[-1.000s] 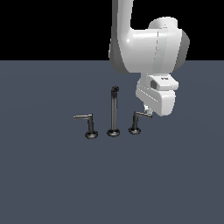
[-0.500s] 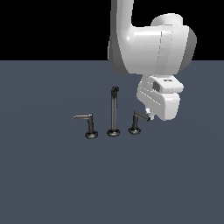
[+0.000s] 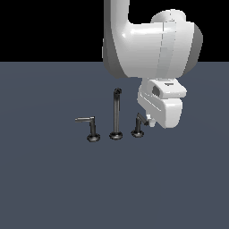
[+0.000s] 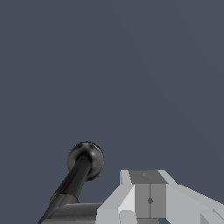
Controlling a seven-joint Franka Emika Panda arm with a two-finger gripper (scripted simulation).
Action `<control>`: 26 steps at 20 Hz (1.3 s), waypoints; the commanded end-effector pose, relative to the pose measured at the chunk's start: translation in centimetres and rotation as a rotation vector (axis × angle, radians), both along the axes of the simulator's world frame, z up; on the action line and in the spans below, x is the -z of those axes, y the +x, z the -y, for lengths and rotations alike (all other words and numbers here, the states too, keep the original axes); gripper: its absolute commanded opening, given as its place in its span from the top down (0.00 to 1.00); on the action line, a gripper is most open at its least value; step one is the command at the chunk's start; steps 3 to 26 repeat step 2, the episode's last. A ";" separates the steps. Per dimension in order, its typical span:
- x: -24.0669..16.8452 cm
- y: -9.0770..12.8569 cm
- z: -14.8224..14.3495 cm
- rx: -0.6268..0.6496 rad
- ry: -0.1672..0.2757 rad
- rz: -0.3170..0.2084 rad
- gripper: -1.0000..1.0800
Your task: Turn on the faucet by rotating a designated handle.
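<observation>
The dark grey faucet stands on the floor in the exterior view: a tall spout post, a twin handle with its arm pointing to the view's left, and the designated handle to the view's right of the spout. My gripper is low, right at the tip of that handle's short arm. In the wrist view the handle's round base and its post show, and its lever arm runs up against my gripper. The fingers are pressed together with nothing between them.
The floor is a flat dark grey-blue plane. My large white arm and hand hang over the view's right side of the faucet. Nothing else stands nearby.
My hand has come lower and nearer the camera, staying at the handle's arm. The handle's arm looks shorter and turned more toward the viewer. Spout and twin handle have not moved.
</observation>
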State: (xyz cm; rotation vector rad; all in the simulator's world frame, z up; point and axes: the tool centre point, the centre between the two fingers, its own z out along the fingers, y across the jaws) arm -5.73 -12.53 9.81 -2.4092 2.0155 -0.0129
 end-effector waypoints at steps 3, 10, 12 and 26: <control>0.0 -0.8 -1.8 -0.016 0.005 -0.007 1.00; 0.0 -0.8 -1.8 -0.016 0.005 -0.007 1.00; 0.0 -0.8 -1.8 -0.016 0.005 -0.007 1.00; 0.0 -0.8 -1.8 -0.016 0.005 -0.007 1.00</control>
